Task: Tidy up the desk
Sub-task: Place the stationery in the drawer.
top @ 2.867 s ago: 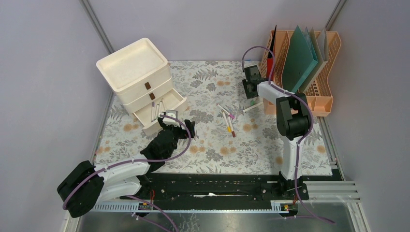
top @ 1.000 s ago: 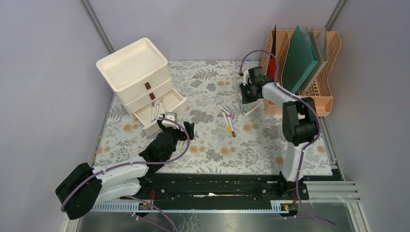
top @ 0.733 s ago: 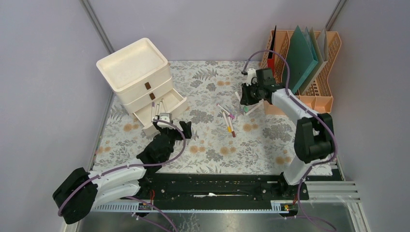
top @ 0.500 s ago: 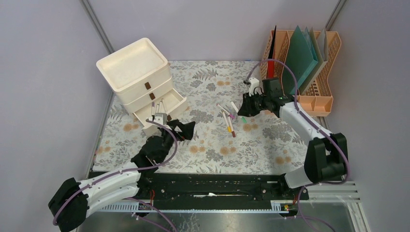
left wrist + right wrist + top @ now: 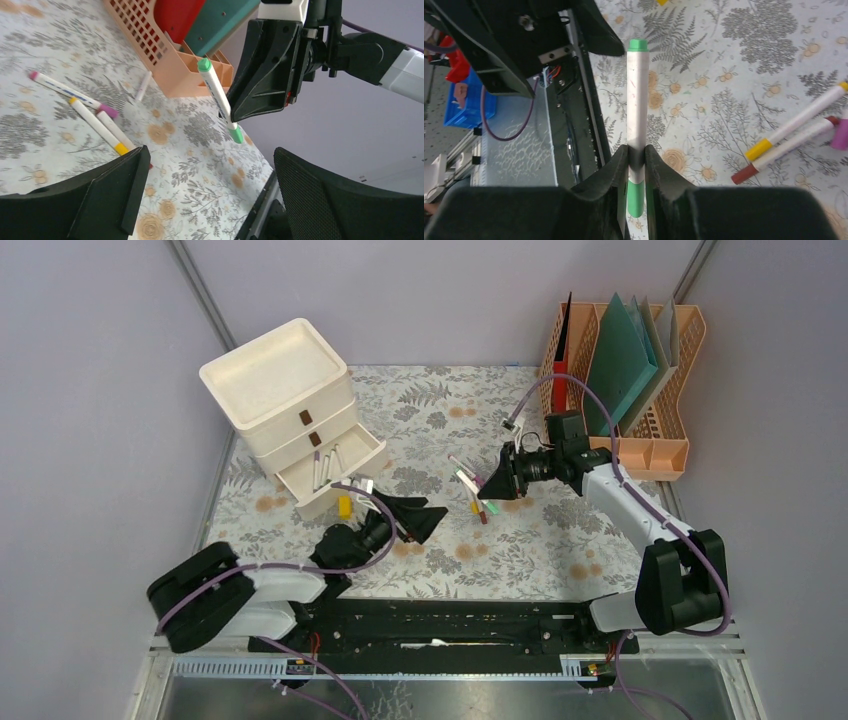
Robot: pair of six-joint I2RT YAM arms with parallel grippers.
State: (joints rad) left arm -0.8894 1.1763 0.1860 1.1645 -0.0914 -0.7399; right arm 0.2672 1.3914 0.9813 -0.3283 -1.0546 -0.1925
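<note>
Above desk (image 5: pixel 440 410), right fingers (image 5: pixel 614 175) clamped on green-capped marker (image 5: pixel 637 100), left fingers (image 5: pixel 320 200) spread wide, marker print unreadable

Rear overhead of desk (image 5: pixel 440 400); close wrist views, both on green marker (image 5: pixel 636 100)

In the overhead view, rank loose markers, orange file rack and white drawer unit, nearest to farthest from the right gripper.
1. Loose markers, just left of the right gripper.
2. File rack, back right.
3. Drawer unit, far left.
</note>
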